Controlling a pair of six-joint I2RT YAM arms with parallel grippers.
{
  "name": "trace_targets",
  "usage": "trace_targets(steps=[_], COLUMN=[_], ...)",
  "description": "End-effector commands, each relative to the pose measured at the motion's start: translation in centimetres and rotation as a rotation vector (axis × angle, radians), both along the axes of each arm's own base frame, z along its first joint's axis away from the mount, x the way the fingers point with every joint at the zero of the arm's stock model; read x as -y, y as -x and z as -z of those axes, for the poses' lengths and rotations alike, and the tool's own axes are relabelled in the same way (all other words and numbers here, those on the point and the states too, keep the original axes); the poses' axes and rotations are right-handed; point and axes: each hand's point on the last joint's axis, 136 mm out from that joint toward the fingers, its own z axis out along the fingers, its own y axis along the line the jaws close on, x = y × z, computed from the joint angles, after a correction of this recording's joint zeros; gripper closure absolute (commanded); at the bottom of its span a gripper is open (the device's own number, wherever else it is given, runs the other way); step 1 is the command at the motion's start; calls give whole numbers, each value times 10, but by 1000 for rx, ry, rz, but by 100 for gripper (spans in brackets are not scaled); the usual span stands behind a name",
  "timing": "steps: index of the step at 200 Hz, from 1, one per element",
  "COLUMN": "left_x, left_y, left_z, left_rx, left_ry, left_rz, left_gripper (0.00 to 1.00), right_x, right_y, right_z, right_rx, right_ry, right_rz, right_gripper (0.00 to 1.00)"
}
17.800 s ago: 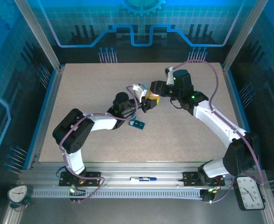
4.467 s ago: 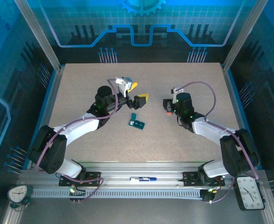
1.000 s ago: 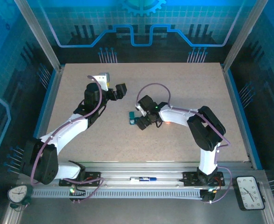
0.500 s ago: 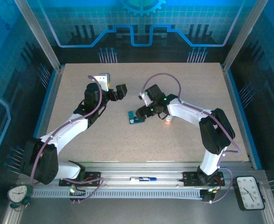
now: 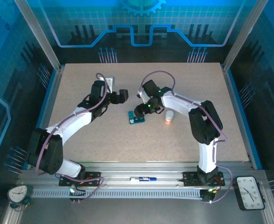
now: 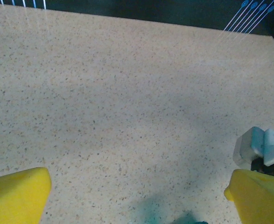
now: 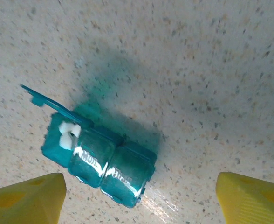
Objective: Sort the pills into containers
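The containers are a teal pill box (image 7: 104, 163) (image 5: 137, 119) lying mid-table, a short strip of compartments. Its end compartment stands open with the lid (image 7: 37, 95) flipped up, and white pills (image 7: 66, 135) lie inside; the other two lids are closed. My right gripper (image 7: 139, 189) (image 5: 144, 108) hovers over the box, open, with yellow fingertips (image 7: 27, 196) on either side and not touching it. My left gripper (image 6: 137, 189) (image 5: 121, 96) is open above bare table just left of the box, with nothing between its yellow fingertips (image 6: 16, 191).
A small white bottle with an orange end (image 5: 168, 116) stands on the table right of the pill box, under the right forearm's line. The speckled table (image 5: 81, 135) is fenced by aluminium rails and blue panels.
The right forearm has swung back, uncovering the small bottle, while its gripper stays over the pill box and narrows slightly. The left gripper has dropped a little toward the box.
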Motion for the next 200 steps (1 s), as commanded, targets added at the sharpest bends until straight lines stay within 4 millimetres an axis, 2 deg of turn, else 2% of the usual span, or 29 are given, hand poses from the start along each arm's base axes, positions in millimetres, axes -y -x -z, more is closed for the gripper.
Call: trace_targets(steps=[1, 73, 114, 156, 180, 200], left_x=[-4, 1, 5, 9, 12, 16], left_y=[1, 4, 7, 10, 11, 11], left_z=[9, 25, 34, 48, 54, 57], left_rx=[-57, -115, -144, -205, -233, -254], left_ry=[-50, -58, -59, -64, -63, -55], left_rz=[7, 45, 72, 99, 119, 140], left_gripper=[1, 1, 1, 1, 9, 26], right_x=[4, 14, 22, 26, 27, 28], right_y=[3, -1, -7, -5, -2, -2], right_z=[1, 28, 36, 46, 49, 52], right_rx=[-36, -64, -67, -85, -95, -96], right_ry=[22, 71, 69, 83, 86, 92], right_rz=[4, 48, 96, 106, 106, 108], right_gripper=[16, 17, 18, 19, 20, 20])
